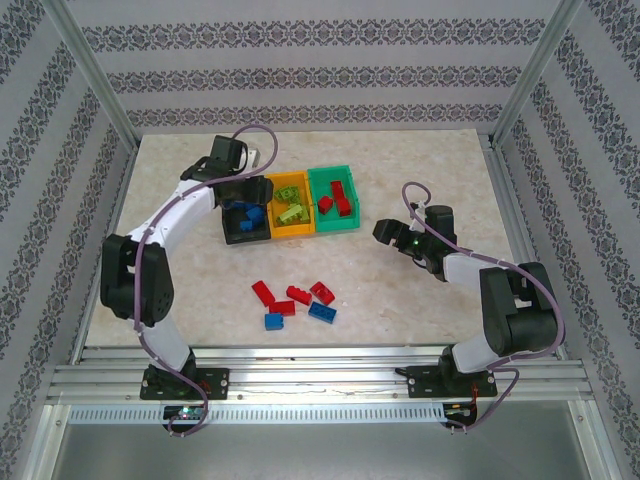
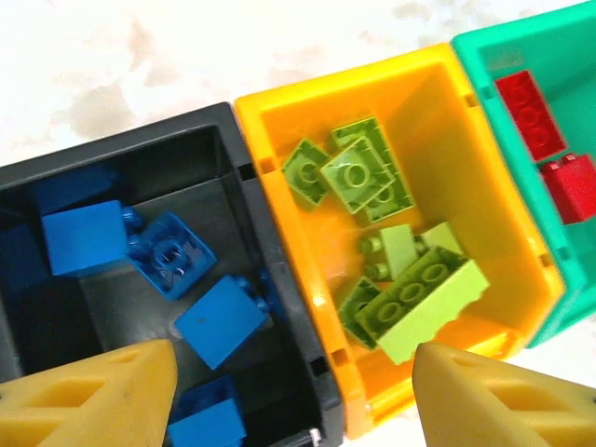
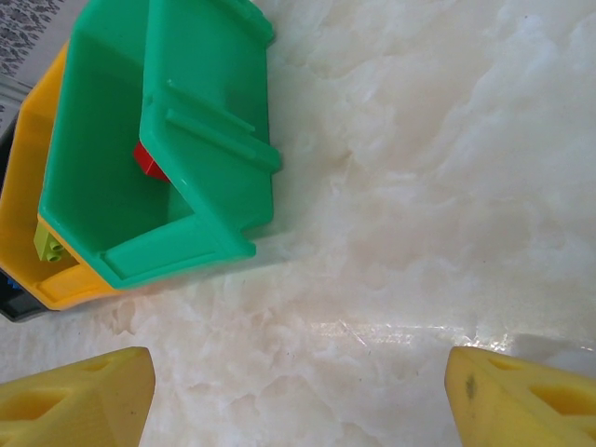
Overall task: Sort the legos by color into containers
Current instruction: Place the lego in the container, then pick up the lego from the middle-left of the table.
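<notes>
Legos [image 1: 295, 300] loose at 6 o'clock of containers [image 1: 333, 169]; left hand [image 2: 293, 377] parted, empty above blue's black bin [image 2: 112, 147]; right hand [image 3: 298, 391] wide, empty.

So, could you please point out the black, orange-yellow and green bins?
black bin [image 2: 177, 172], left wrist view, far inner wall.
orange-yellow bin [image 2: 438, 158], left wrist view, bare floor.
green bin [image 3: 209, 88], right wrist view, outer side wall.
</notes>
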